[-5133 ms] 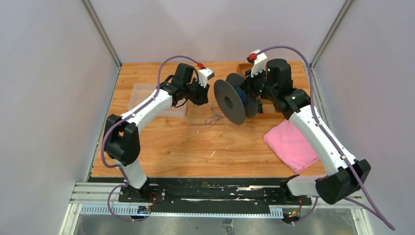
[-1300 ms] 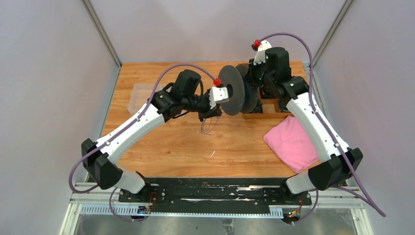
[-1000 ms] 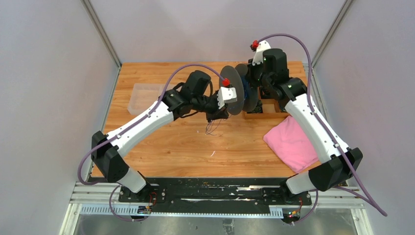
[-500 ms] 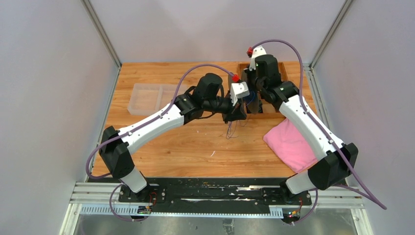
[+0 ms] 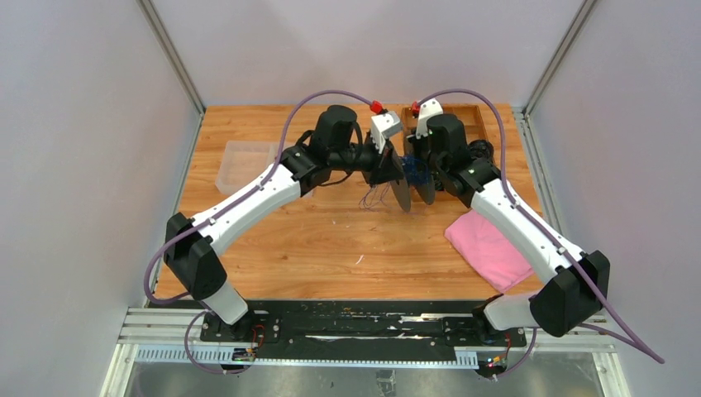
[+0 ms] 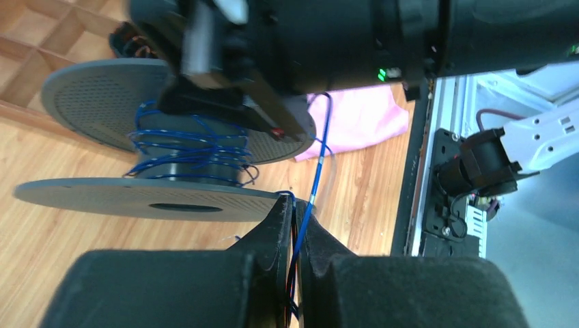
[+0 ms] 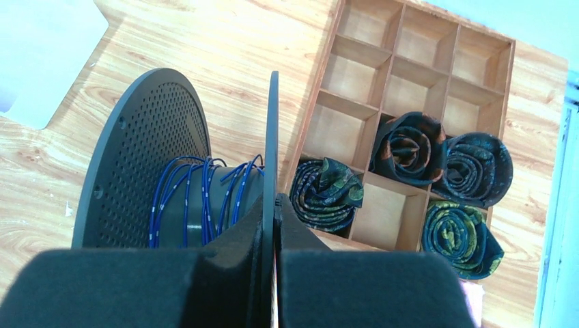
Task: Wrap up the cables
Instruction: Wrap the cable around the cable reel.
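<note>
Blue cables (image 6: 198, 147) sat partly wound on spool (image 7: 136, 137), with loose strands apparently hanging at its nine o'clock. Left hand (image 6: 293, 212) pinched cables; right hand (image 7: 274, 201) clamped spool.

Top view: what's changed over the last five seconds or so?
The left gripper, pinching the blue cable, swung right to the spool. The right gripper, still clamped on its flange, turned the spool a little. Pink cloth, clear tray and wooden box stayed put.
</note>
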### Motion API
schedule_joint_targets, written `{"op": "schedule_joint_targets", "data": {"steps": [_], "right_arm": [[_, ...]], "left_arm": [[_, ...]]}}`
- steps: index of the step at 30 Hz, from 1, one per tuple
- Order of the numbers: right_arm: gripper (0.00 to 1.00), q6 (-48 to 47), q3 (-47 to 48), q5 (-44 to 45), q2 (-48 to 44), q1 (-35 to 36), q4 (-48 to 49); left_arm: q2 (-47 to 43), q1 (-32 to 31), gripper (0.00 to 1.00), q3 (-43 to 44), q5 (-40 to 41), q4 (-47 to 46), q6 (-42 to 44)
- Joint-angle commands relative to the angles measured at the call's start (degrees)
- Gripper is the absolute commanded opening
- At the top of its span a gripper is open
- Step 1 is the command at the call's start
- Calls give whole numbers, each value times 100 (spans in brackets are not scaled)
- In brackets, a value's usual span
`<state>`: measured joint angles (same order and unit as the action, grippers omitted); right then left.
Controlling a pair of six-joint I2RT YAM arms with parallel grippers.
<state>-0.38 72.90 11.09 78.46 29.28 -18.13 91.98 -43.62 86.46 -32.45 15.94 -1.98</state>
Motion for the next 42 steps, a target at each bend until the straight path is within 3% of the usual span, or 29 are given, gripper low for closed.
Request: {"op": "schedule_joint_targets", "data": {"steps": [1, 12, 18, 34, 42], "right_arm": [[1, -403, -266, 282, -219, 82, 510], [1, -578, -582, 161, -447, 104, 644], [1, -695, -609, 159, -536, 104, 644], [1, -918, -788, 337, -670, 82, 745], [1, -915, -834, 324, -673, 41, 776]], "left_arm": [[-209, 255, 9, 470, -366, -446, -382], [-32, 826, 10, 614, -516, -576, -730], [-82, 1188, 0, 449, -535, -735, -772], [-266, 2719, 0, -42, -613, -1345, -1530], [-146, 3087, 1, -257, -675, -1754, -1955]]}}
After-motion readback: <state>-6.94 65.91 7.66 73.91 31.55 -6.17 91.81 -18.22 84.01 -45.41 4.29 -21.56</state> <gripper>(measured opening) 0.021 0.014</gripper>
